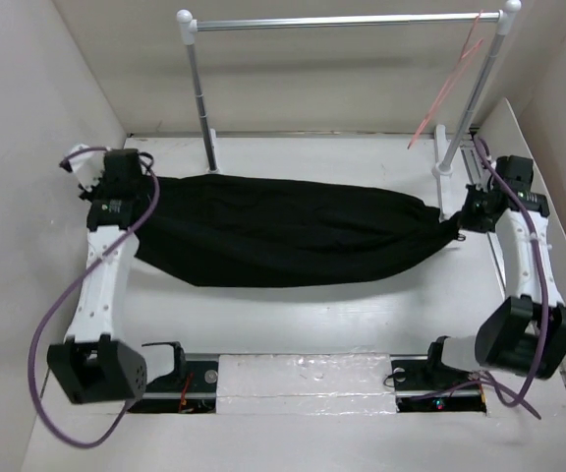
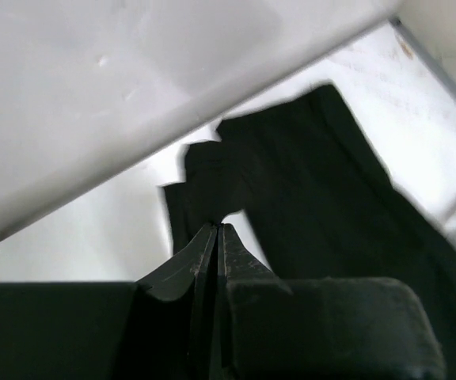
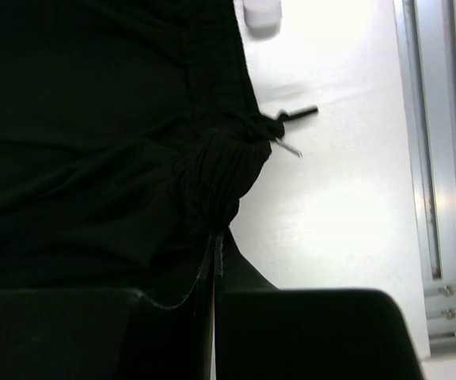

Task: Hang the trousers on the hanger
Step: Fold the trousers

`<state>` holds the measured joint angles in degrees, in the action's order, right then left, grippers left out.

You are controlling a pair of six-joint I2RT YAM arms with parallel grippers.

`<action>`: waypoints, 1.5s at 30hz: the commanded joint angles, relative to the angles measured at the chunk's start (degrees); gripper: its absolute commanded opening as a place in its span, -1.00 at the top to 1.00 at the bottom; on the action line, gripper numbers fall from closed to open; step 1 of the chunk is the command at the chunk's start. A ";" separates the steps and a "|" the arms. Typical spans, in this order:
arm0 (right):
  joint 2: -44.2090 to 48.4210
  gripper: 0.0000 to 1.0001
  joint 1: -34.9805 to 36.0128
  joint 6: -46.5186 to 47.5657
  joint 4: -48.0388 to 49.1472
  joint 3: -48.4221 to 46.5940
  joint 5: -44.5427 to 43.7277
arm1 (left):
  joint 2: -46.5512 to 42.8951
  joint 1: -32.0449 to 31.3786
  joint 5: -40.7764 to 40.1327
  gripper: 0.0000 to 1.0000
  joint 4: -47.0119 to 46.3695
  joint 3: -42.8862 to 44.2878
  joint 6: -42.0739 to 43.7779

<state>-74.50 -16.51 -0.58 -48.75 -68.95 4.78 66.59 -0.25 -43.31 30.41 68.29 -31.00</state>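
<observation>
Left gripper [image 2: 218,228]: flat dark fingers pressed together, tips pinching a thin edge of the trousers [image 1: 283,231]. How much cloth sits between the pads is hidden by the fingers themselves.

Right gripper [image 3: 214,237]: fingers likewise closed, clamped on a gathered, ribbed wad of the same cloth. A short dark cord end [image 3: 298,115] sticks out of the wad.

Trousers: plain black, soft, matte, creased lengthwise. They are stretched between the two grippers, with the long axis running left to right across the white table [image 1: 293,320]. The middle bellies toward the near side. Legs and waist cannot be told apart in the dark mass, nor whether the cloth rests on the table.

Hanger [image 1: 450,84]: thin pinkish-red wire, hooked at the right end of the silver rail [image 1: 347,22], hanging tilted down and to the left. It is well apart from the trousers, and its outline is too slender to trace.
</observation>
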 commanded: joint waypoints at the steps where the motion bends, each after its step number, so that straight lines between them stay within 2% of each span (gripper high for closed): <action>1: -4.76 1.00 0.52 -1.97 5.95 -6.45 2.16 | 4.94 7.36 9.90 1.00 -6.24 6.40 1.83; 10: -21.11 1.00 1.66 -2.50 8.84 -17.17 4.36 | 24.36 7.89 8.77 1.00 -5.81 22.73 3.76; 17: -35.35 1.00 3.51 -4.08 9.47 -31.84 4.28 | 41.41 7.90 9.03 1.00 -3.52 39.01 5.51; 18: -38.76 1.00 4.64 -4.17 8.86 -36.74 3.75 | 47.26 7.90 9.21 1.00 -2.48 44.16 6.04; 20: -41.92 1.00 4.65 -4.34 8.59 -38.09 3.49 | 48.80 7.90 10.86 1.00 -2.55 45.25 6.39; 21: -43.43 0.69 4.65 -4.60 8.59 -39.84 3.49 | 51.86 7.90 13.14 0.90 -3.25 46.65 8.13; 22: -44.75 0.44 4.65 -4.43 8.59 -39.86 4.53 | 53.02 7.90 14.64 0.40 -2.99 49.02 8.67; 23: -46.60 0.17 4.65 -4.60 9.02 -40.56 5.41 | 53.90 7.90 15.70 0.00 -2.56 49.74 8.77; 24: -46.96 -0.35 4.65 -4.52 10.07 -40.39 6.12 | 54.43 7.90 16.41 -0.52 -2.73 49.83 9.12; 25: -46.79 -0.51 4.65 -4.34 10.86 -39.00 7.95 | 54.18 7.90 17.02 -0.61 -2.73 49.48 9.12; 27: -42.87 -0.75 4.65 -3.90 14.01 -35.92 8.58 | 51.29 7.90 16.95 -0.65 -2.90 47.73 9.03; 30: -33.57 -0.77 4.65 -4.17 18.85 -26.44 10.86 | 43.82 8.60 17.21 -0.57 -5.00 38.26 6.93; 32: -28.71 -0.77 4.65 -4.60 20.97 -18.30 12.45 | 36.91 11.84 19.73 -0.50 -5.89 29.30 3.43; 33: -26.34 -0.62 4.65 -4.69 22.54 -15.46 12.71 | 34.42 13.16 21.32 -0.43 -7.02 25.96 1.84; 34: -19.18 0.11 6.13 -4.87 24.82 -9.34 12.80 | 29.35 17.87 24.90 -0.32 -9.99 14.79 -0.61; 35: -19.10 0.12 6.14 -5.04 24.85 -6.06 12.80 | 26.69 17.92 27.38 -0.32 -10.02 14.68 -1.77; 36: -17.10 0.75 7.62 -5.13 27.37 -2.63 12.45 | 24.75 19.48 30.10 -0.28 -12.98 10.67 -2.56; 37: -13.34 0.93 8.24 -5.48 28.26 0.54 11.15 | 22.73 22.46 34.74 -0.27 -14.32 4.11 -3.18; 38: -12.00 0.99 8.25 -6.88 29.14 3.79 10.78 | 21.06 23.27 36.09 -0.25 -14.94 2.39 -3.88; 39: -11.03 0.92 8.25 -7.76 31.94 9.82 10.87 | 20.87 23.97 37.06 -0.24 -14.95 0.72 -4.24; 40: -10.58 0.76 7.03 -8.55 33.70 12.49 11.30 | 20.86 24.50 38.03 -0.24 -14.95 -1.56 -4.33; 41: -11.19 0.49 5.80 -9.52 35.29 14.78 12.70 | 21.65 24.51 38.30 -0.25 -14.68 -2.19 -4.41; 42: -12.33 0.03 4.22 -9.27 36.44 16.55 14.80 | 22.18 24.51 38.91 -0.29 -14.77 -2.98 -4.76; 45: -18.30 -0.44 0.44 -9.17 37.68 15.08 19.48 | 25.60 24.51 42.43 -0.32 -15.21 -3.43 -5.55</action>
<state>-88.40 -12.75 -8.62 -17.45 -53.76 20.40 89.30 25.47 -7.38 17.23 66.19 -34.48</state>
